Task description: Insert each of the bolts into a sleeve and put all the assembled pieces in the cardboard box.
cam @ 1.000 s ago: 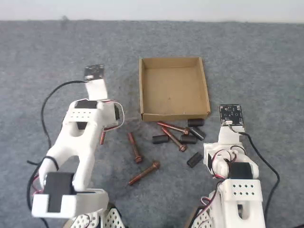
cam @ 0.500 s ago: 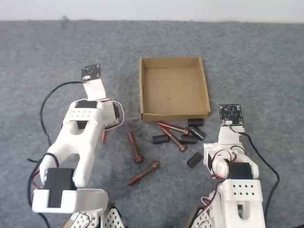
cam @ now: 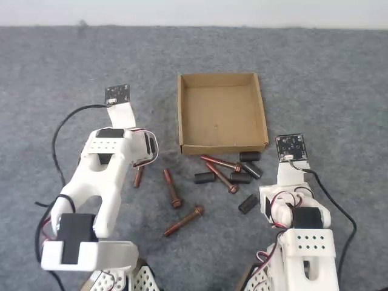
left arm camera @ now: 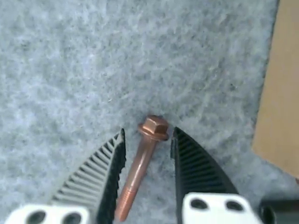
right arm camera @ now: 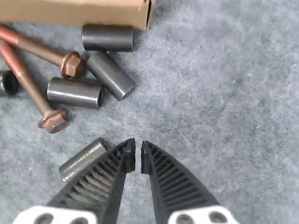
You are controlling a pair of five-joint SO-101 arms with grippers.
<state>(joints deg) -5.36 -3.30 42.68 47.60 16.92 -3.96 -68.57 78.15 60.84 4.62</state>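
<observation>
Five copper-coloured hex-head bolts (cam: 172,188) lie loose on the grey felt-covered counter (cam: 339,79), near the open brown cardboard box (cam: 180,115). The left gripper (left arm camera: 148,132) is released, its black ribbed fingers (left arm camera: 110,163) straddling one bolt (left arm camera: 140,168) on the counter beside the box. The right gripper (right arm camera: 137,149) is all but clenched, grasping nothing, just beside a short dark grey metal sleeve (right arm camera: 83,160). Four more sleeves (right arm camera: 107,37) lie with two bolts close to the box's wall.
</observation>
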